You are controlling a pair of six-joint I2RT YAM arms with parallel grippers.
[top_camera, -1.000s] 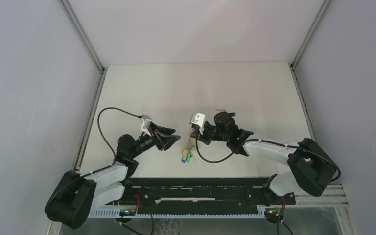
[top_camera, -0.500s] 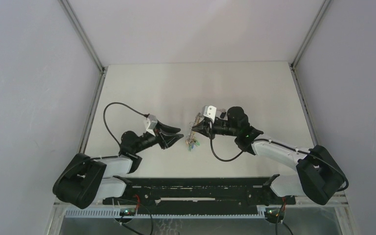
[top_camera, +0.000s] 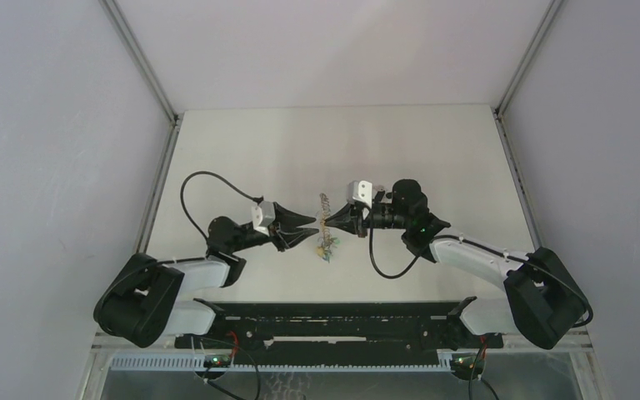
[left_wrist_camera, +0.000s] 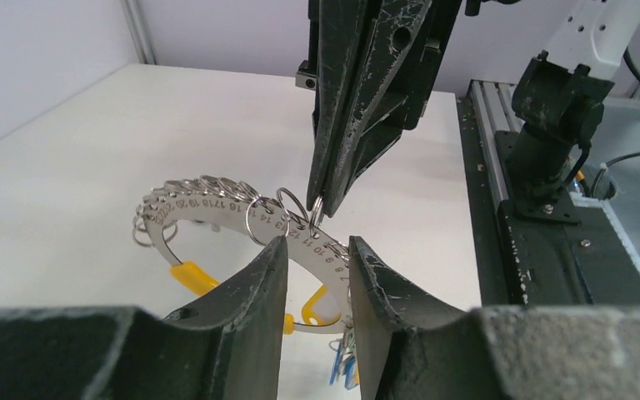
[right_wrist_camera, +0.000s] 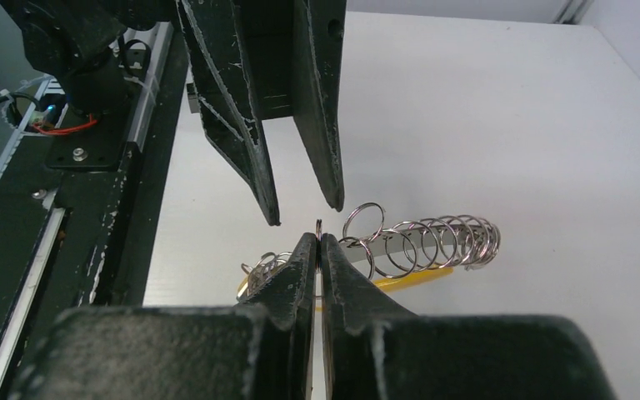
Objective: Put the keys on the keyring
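Right gripper (right_wrist_camera: 318, 242) is clenched on one small split ring (right_wrist_camera: 318, 223) of the keyring (left_wrist_camera: 217, 208), a numbered curved band held above the table (top_camera: 242, 150). The keys (top_camera: 327, 248), with yellow and blue tags, dangle beneath it. Left gripper (left_wrist_camera: 317, 246) is released, jaws just short of the band and not pinching.

Judgement: close the left squarely on the band just beside the held ring, keeping the right steady so nothing twists.

Versus a second ago: the left has come in tip to tip with the right, its jaws narrower, and the bunch sits farther up the table.
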